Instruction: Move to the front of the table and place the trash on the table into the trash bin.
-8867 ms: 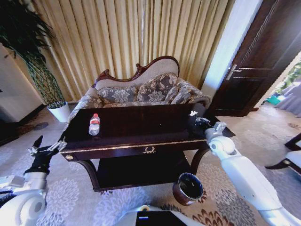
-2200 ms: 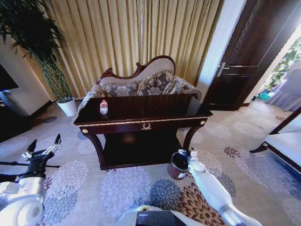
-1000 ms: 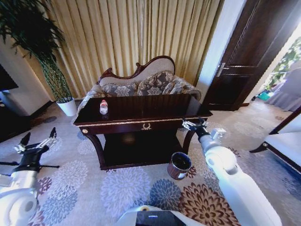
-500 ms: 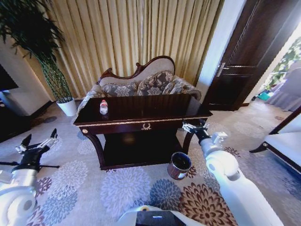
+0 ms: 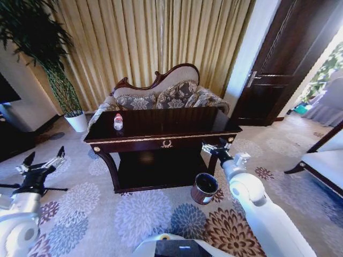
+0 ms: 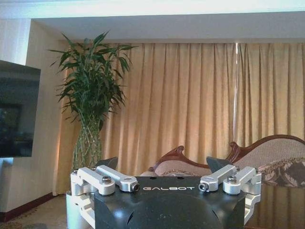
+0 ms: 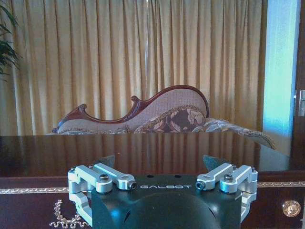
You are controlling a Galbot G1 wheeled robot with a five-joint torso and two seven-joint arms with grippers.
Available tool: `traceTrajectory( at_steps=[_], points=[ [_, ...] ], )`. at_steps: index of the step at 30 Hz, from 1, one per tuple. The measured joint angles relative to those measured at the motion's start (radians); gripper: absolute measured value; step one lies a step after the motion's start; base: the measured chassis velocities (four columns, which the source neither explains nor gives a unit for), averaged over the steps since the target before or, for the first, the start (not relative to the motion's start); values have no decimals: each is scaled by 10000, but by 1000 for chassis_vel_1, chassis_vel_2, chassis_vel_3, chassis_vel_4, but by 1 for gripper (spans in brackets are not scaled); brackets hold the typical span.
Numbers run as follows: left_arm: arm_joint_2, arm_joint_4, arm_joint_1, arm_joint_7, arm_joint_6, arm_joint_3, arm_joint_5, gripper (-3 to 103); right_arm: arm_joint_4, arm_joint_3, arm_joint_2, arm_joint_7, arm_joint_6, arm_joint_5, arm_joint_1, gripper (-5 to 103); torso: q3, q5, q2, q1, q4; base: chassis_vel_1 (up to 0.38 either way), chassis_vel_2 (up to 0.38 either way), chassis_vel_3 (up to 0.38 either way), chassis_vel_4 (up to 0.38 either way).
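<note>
Centrally, the dark desk [image 5: 161,131] stands before a sofa [image 5: 161,96]; a bottle [image 5: 118,122] sits upright near its far left corner. On the floor by the desk's right front leg stands the bin [image 5: 204,188]. Right end effector [image 5: 215,149], fingers spread wide and holding nothing, hangs just before the desk's right front edge, above the bin. Left end effector [image 5: 40,163], likewise wide open and empty, is held over the carpet, well left of the desk.
</note>
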Motion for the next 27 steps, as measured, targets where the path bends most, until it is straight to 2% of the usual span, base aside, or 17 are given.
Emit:
traceTrajectory(
  at_steps=[13, 27],
  points=[
    [-82, -26, 65, 44, -58, -25, 24, 100, -95, -106, 11, -18, 489, 205, -3, 100, -1, 0, 1, -1, 1, -9, 12, 11, -12],
    [-100, -15, 42, 70, -89, 6, 51, 100, -177, -177, 12, -17, 565, 187, 64, 100, 1, 0, -3, 3, 1, -150, 145, 144, -143]
  ],
)
